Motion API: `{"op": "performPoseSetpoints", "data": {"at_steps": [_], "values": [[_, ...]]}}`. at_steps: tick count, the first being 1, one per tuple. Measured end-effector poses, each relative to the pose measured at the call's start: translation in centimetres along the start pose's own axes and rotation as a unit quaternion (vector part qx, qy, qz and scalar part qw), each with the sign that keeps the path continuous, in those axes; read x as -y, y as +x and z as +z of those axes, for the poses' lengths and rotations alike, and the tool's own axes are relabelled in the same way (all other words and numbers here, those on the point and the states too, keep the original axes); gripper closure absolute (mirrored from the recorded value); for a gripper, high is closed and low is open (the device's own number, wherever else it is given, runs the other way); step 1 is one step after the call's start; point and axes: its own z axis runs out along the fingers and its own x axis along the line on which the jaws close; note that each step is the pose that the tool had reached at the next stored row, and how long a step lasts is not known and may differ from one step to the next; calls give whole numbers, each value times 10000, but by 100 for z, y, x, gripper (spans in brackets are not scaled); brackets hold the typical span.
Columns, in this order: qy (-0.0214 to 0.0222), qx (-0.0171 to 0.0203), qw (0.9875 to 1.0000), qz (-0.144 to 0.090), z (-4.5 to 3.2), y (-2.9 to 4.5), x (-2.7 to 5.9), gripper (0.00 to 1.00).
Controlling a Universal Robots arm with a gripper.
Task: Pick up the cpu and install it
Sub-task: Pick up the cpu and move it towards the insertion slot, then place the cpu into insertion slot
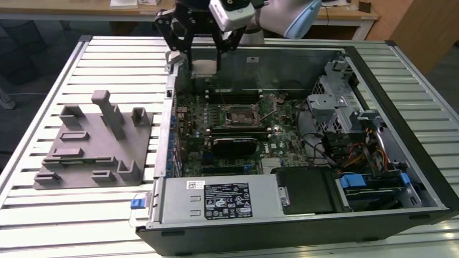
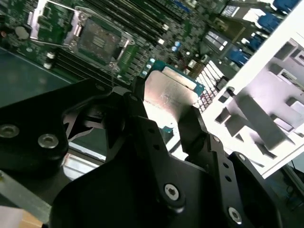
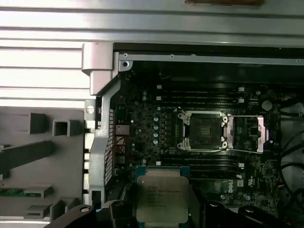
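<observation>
Clamped by two opposite edges, silvery top facing outward: the cpu (image 1: 206, 66), held well above the open computer case (image 1: 301, 228). Hanging in the gripper (image 1: 204, 60) over the case's far edge, toward the far corner on the exterior view's left, clear of the motherboard (image 1: 222, 129) below. Jaws narrow, closed onto the chip (black fingers (image 2: 191, 127) pressing on either side in the second wrist view, the cpu (image 2: 167, 95) tilted between them). Plain in the first wrist view as well: cpu (image 3: 161, 194) seen flat-on, a green rim around the metal lid, dark finger parts at its sides.

Not yet seated. Down near the middle of the motherboard: a bare socket (image 1: 239, 114), with its metal frame (image 3: 247, 133) swung open to one side in the first wrist view. Well apart from the held chip.

On the slatted metal table (image 1: 79, 215), toward the edge on the exterior view's left: a grey fixture (image 1: 90, 142) with upright blocks, lying just beside the case's side wall. Along the case's near edge: a power supply (image 1: 215, 199) bearing a label. Along the case's edge on the exterior view's right: metal drive cages (image 1: 337, 105) and a tangle of cables (image 1: 358, 156).
</observation>
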Motion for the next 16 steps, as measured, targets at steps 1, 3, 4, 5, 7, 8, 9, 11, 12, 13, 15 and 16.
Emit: {"op": "performPoseSetpoints", "data": {"at_steps": [1, 3, 4, 5, 7, 8, 9, 11, 12, 13, 15, 16], "values": [[0, 0, 10000, 0, 4, -49, -2, 47], [0, 0, 10000, 0, 12, -139, -4, 47], [1, 1, 10000, -1, 15, -184, -4, 47], [1, 3, 10000, 0, 18, -229, -4, 47], [0, 9, 10000, -1, 26, -319, -4, 47], [0, 13, 10000, -1, 29, -364, -3, 47], [0, 17, 10000, -1, 32, -408, -3, 47], [3, 22, 10000, 1, 35, -457, -3, 47], [4, 23, 10000, 7, 35, -463, -3, 47], [5, 23, 10000, 11, 35, -469, -2, 47], [9, 24, 10000, 16, 35, -481, -3, 47], [32, 29, 10000, 30, 35, -481, -3, 47]]}}
